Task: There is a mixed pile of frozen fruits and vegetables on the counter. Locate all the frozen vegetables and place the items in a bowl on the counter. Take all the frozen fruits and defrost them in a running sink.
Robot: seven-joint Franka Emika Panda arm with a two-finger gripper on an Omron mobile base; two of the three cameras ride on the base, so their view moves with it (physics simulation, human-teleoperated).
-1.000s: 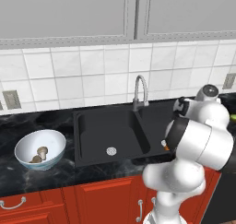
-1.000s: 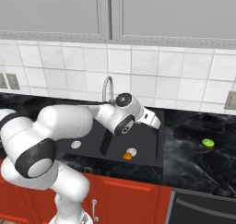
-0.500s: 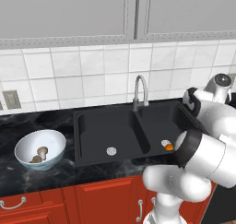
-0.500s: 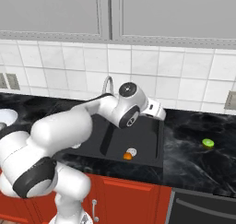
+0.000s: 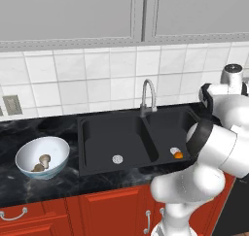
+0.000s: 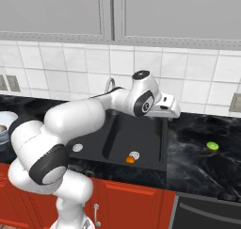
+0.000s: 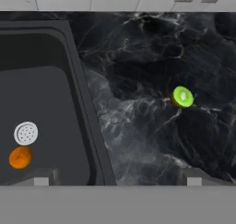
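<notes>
Presently, at inspection, the orange fruit (image 7: 20, 157) lay in the lower left of the hand view, on the floor of the sink's (image 6: 141, 143) right basin and just beside the round silver drain (image 7: 26, 133); it showed again at lower centre of the right base view. The lime green fruit (image 7: 183, 97) sat on the black counter (image 7: 138, 80), right of centre in the hand view and well apart from the sink rim. It appeared as a flattened disc with its pale face turned toward the camera; no long axis could be made out. In the left base view the bowl (image 5: 29, 169) stood at lower left on the counter, with two tan mushroom pieces (image 5: 41, 163) inside it, stems too small to orient. The gripper (image 6: 170, 111) was seen right of centre in the right base view, above the sink's right edge; whether its fingers were apart or together could not be told.
</notes>
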